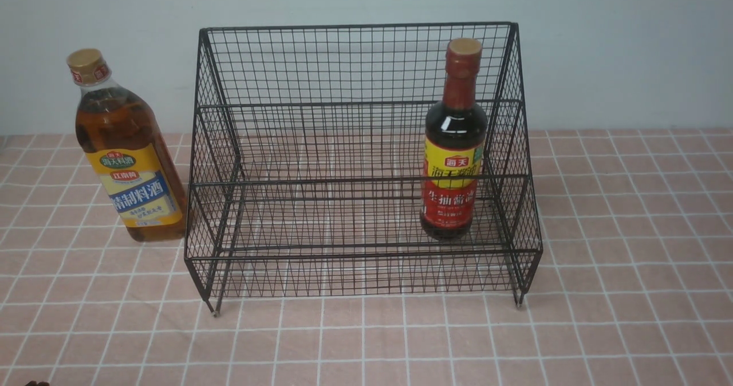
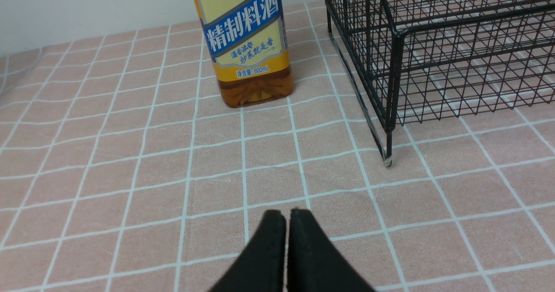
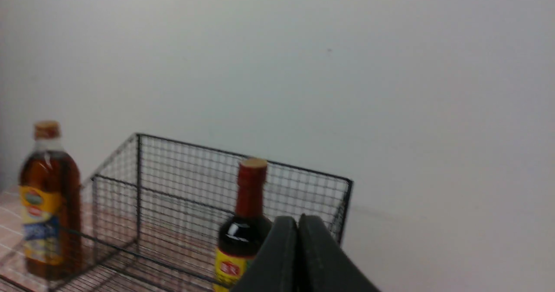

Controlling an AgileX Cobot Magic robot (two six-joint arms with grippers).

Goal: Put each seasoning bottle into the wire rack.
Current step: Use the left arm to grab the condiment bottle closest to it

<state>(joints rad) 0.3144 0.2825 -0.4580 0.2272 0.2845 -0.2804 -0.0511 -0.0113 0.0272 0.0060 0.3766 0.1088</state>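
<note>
The black wire rack [image 1: 361, 145] stands mid-table; it also shows in the left wrist view [image 2: 433, 58] and the right wrist view [image 3: 186, 188]. The dark soy-sauce bottle [image 1: 454, 145] stands upright inside the rack on its lower step at the right; it also shows in the right wrist view [image 3: 243, 222]. The amber-liquid bottle [image 1: 127, 151] stands upright on the table just left of the rack, outside it [image 2: 245, 45] [image 3: 47, 201]. My left gripper [image 2: 286, 214] is shut and empty, low over the cloth in front of the amber bottle. My right gripper [image 3: 298, 220] is shut and empty, held back from the rack.
The table is covered by a pink cloth with a white grid [image 1: 630, 260]. A pale wall [image 1: 601, 42] stands close behind the rack. Only a tiny tip of my left gripper shows in the front view, at the bottom left edge.
</note>
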